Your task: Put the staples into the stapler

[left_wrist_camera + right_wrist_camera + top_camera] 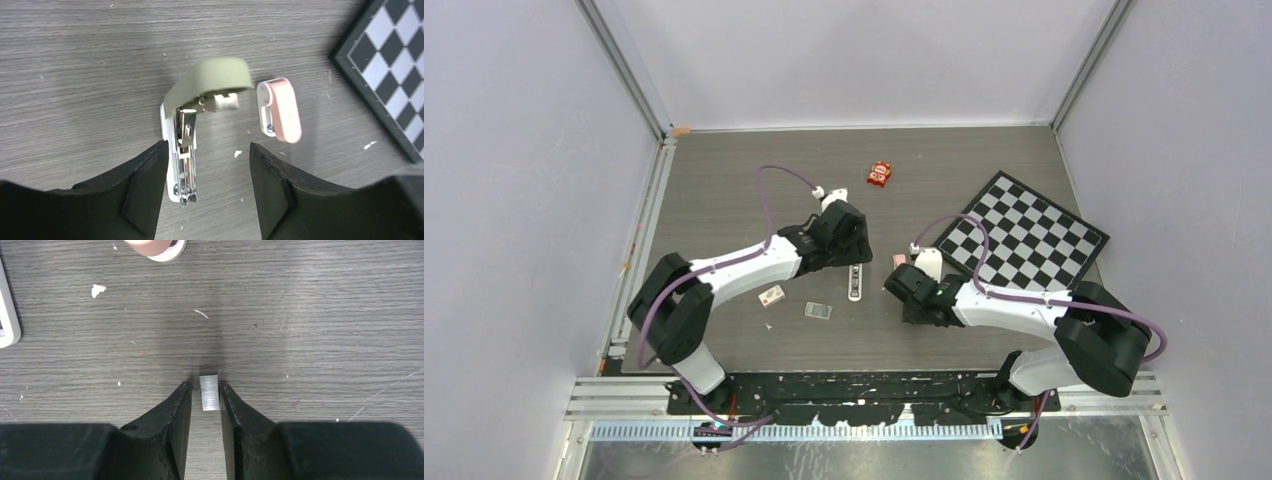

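Right hand: jaws narrowly apart, straddling the staples on the table; no clamp evident. In the top view the opened stapler lies near the middle, long axis 12-to-6, between the spread jaws of the left hand.

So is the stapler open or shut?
Open. The stapler has its olive top swung up, baring the metal channel inside.

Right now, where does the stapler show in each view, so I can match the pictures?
Top external: stapler, mid-table, left of the pink-and-white piece.
Left wrist: centre, lid swung open, that piece to its right.
Right wrist: only a pale edge at far left, probably its base.
Shared landmark: the pink-and-white piece, at the right wrist view's top edge.
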`<action>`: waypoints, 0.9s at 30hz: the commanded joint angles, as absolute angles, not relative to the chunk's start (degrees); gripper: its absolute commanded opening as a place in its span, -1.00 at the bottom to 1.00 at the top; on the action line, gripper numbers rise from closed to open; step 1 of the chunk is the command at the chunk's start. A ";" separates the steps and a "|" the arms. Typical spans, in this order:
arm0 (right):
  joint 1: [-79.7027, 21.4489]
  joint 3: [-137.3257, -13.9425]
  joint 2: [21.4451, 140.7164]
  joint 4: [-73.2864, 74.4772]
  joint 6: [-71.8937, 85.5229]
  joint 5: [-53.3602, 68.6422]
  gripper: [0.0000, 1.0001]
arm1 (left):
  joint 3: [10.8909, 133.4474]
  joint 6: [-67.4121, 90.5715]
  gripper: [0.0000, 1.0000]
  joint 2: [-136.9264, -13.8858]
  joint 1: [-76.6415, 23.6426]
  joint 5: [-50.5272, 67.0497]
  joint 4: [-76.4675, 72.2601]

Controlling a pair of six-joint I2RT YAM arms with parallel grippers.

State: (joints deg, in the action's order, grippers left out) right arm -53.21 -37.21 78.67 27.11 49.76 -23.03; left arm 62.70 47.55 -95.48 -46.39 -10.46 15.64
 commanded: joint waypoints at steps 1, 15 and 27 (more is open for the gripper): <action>-53.48 -36.21 79.89 26.44 51.39 -24.21 -0.33 | 60.41 45.65 0.24 -88.30 -46.49 -12.05 16.86; -53.56 -38.26 78.99 27.66 50.71 -25.57 -0.52 | 53.17 32.47 0.99 -64.61 -46.53 -18.40 28.32; -57.39 -48.55 84.08 30.56 53.41 -28.72 -0.53 | 55.87 19.74 0.99 -46.74 -46.50 -25.55 46.46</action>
